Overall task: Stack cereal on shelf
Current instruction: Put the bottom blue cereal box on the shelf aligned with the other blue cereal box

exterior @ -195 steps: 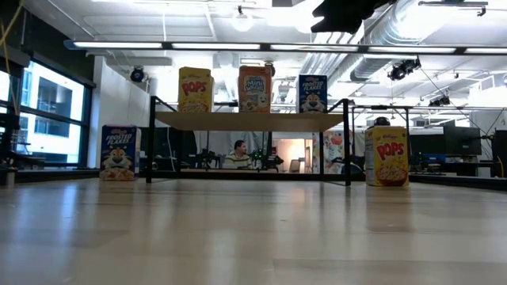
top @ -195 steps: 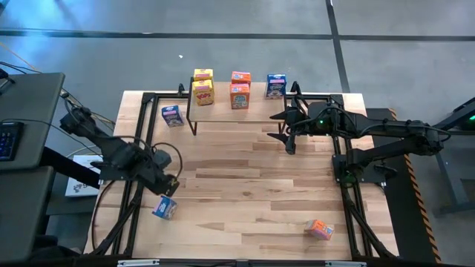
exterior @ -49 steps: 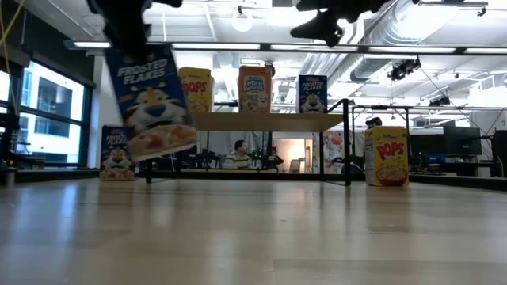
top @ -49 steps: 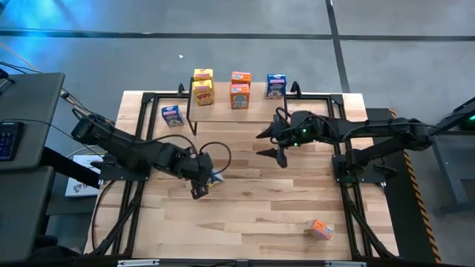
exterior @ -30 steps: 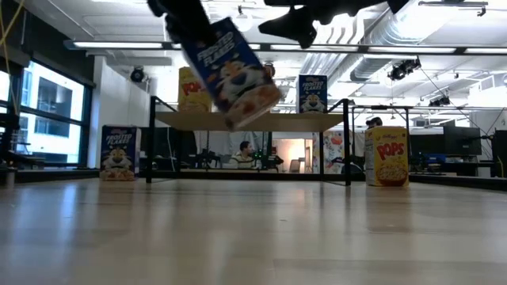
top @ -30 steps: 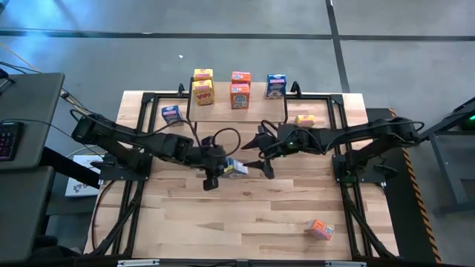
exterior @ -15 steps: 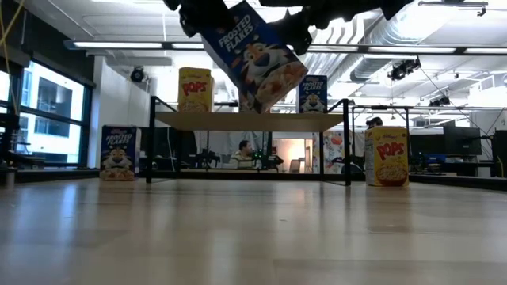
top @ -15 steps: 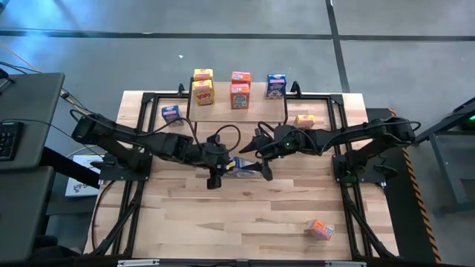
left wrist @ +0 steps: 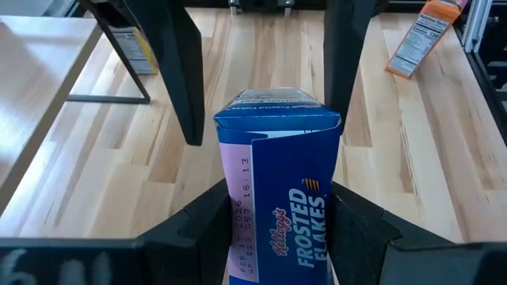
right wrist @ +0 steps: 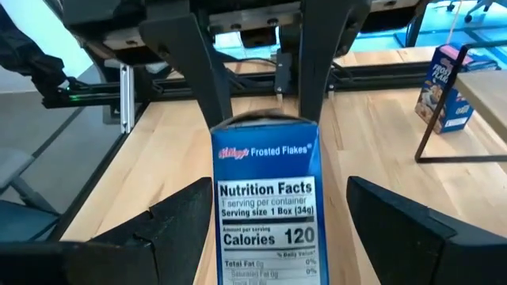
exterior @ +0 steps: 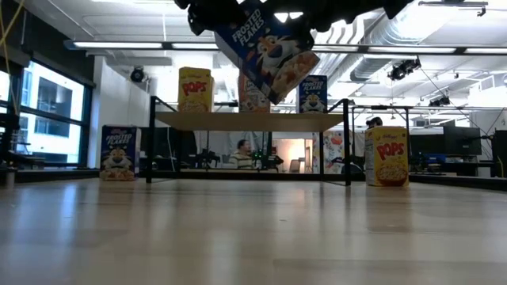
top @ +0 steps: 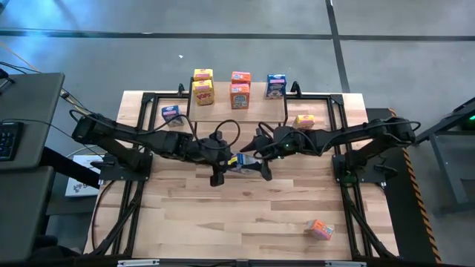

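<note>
Currently left gripper (top: 225,162) pinches blue Frosted Flakes box (top: 239,162) mid-air over table (top: 245,215); right gripper (top: 257,158) jaws spread either side, not touching

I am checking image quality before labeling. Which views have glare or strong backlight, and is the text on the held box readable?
Low view: bright ceiling lights leave both grippers as dark silhouettes above the held Frosted Flakes box, whose front reads clearly. High view: pale glare on the floor beyond the table; the box is too small to read. Right wrist view: its nutrition panel is sharp.
</note>
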Available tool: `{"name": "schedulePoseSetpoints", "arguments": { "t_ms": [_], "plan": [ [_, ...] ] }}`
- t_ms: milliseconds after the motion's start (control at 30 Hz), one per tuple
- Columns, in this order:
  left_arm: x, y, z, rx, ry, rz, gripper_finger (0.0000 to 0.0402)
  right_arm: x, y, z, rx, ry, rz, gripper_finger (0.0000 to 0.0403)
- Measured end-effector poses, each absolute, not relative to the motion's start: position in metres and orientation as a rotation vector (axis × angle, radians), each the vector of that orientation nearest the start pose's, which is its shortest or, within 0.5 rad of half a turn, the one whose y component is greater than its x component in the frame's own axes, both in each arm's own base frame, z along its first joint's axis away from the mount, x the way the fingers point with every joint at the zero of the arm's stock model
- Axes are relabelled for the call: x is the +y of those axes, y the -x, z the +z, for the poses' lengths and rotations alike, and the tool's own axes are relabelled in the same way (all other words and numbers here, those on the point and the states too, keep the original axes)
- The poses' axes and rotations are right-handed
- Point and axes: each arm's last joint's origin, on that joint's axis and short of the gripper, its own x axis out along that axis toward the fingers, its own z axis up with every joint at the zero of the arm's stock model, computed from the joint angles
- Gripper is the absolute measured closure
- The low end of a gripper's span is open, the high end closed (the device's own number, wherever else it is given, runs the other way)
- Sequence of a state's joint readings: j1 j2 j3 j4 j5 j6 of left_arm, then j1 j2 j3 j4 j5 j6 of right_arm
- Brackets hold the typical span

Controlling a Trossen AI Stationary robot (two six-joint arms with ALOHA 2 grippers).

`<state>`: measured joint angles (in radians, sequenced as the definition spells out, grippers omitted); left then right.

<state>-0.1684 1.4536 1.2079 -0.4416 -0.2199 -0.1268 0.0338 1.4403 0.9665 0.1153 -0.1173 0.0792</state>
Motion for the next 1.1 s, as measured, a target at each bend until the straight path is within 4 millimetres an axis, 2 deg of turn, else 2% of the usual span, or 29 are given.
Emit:
{"name": "schedulePoseSetpoints", "arguments": {
  "t_ms": [300,700,1100],
  "plan": [
    [-0.0472,-0.3152,0.3073,0.619,-0.001,0.089,0.0238,0.0143,-0.3203,0.2710,0.387,-0.094,0.138,0.0121],
    [-0.0472,-0.3151,0.3072,0.621,-0.001,0.089,0.0238,0.0146,-0.3200,0.2705,0.393,-0.089,0.150,0.0177],
    [-0.0472,-0.3151,0.3072,0.620,0.000,0.089,0.0238,0.0146,-0.3200,0.2705,0.393,-0.089,0.150,0.0183]
  ]
}}
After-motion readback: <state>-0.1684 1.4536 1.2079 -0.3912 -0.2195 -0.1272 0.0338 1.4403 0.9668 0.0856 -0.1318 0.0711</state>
